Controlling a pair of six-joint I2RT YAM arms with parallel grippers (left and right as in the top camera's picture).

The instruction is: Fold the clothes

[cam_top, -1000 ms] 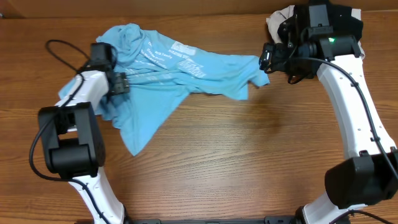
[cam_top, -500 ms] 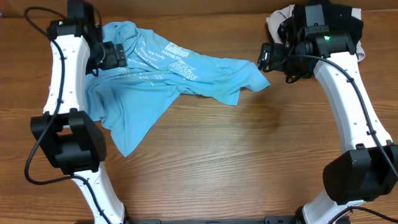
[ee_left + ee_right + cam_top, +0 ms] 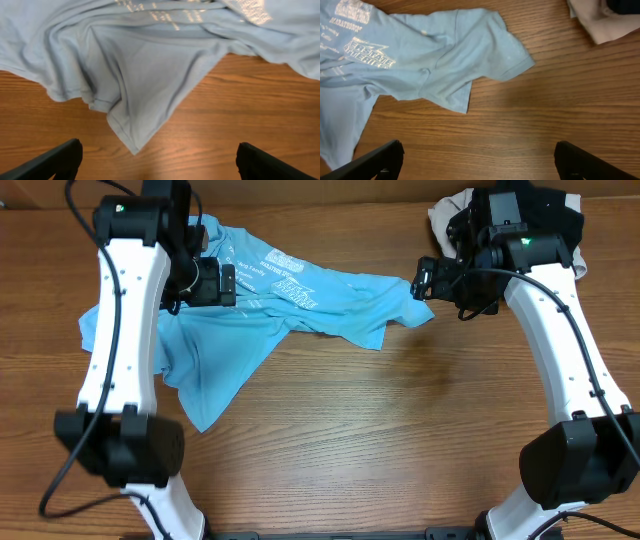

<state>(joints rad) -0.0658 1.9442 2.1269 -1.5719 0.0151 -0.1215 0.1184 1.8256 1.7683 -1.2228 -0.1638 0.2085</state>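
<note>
L gripper [image 3: 157, 156], R gripper [image 3: 477, 154] wide, empty; R wrist cam, unlike L, shows cream garment [image 3: 600, 25] near T-shirt [image 3: 420, 65].

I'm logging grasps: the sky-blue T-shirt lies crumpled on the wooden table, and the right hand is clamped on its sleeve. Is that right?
Not quite. The T-shirt does lie crumpled on the table, but the right hand is open near the sleeve, not clamped on it. The right wrist view shows the sleeve lying free on the wood.

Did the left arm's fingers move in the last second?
Yes. The left fingers swung toward the table's far edge and slightly rightward, over the blue T-shirt.
</note>
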